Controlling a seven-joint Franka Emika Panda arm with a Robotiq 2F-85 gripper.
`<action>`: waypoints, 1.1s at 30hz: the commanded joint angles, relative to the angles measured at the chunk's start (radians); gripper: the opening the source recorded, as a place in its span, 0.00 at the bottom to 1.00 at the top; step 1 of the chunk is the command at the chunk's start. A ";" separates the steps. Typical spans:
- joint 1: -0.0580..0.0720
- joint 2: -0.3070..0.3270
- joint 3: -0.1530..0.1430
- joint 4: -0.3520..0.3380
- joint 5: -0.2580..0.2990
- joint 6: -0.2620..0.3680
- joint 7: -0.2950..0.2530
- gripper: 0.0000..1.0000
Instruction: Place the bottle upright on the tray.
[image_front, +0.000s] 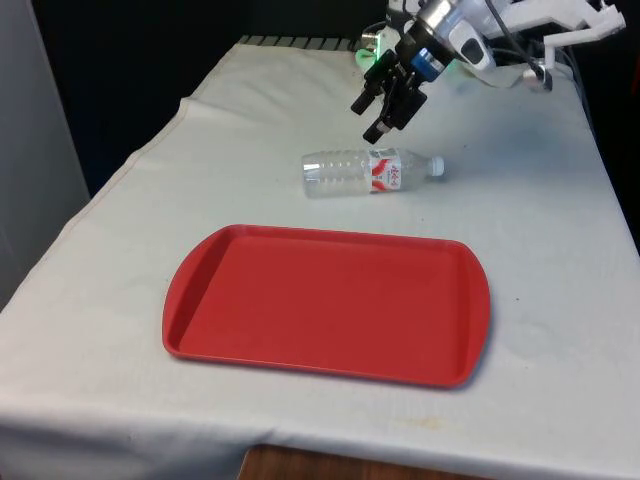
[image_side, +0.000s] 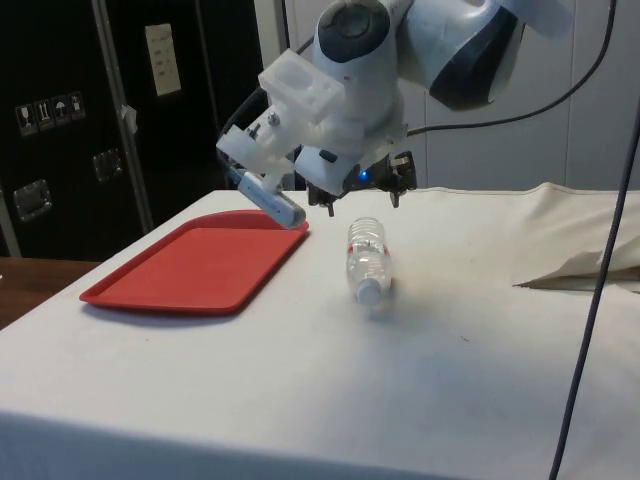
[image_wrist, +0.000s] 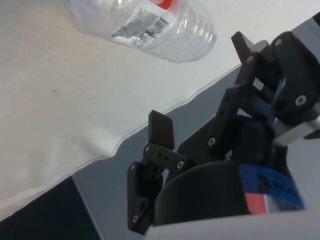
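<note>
Sideways, bottle (image_front: 366, 171) on the cloth, cap toward the front view's right, under spread, empty claw (image_front: 384, 108).

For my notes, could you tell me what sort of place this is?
Probably a lab test bench: a table under a white cloth, dark cabinets behind, and only a red tray and a bottle set out.

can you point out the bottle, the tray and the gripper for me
bottle (image_front: 355, 171): front view, on the clear ribbed body as it lies on its side
tray (image_front: 300, 300): front view, on the bare red floor
gripper (image_front: 369, 119): front view, midway between the black fingertips, above the bottle
</note>
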 joint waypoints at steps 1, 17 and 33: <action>0.007 0.006 0.005 0.008 -0.023 -0.015 0.029 1.00; 0.013 0.073 0.066 0.033 -0.095 -0.080 0.188 1.00; 0.020 0.143 0.114 0.050 -0.162 -0.159 0.335 1.00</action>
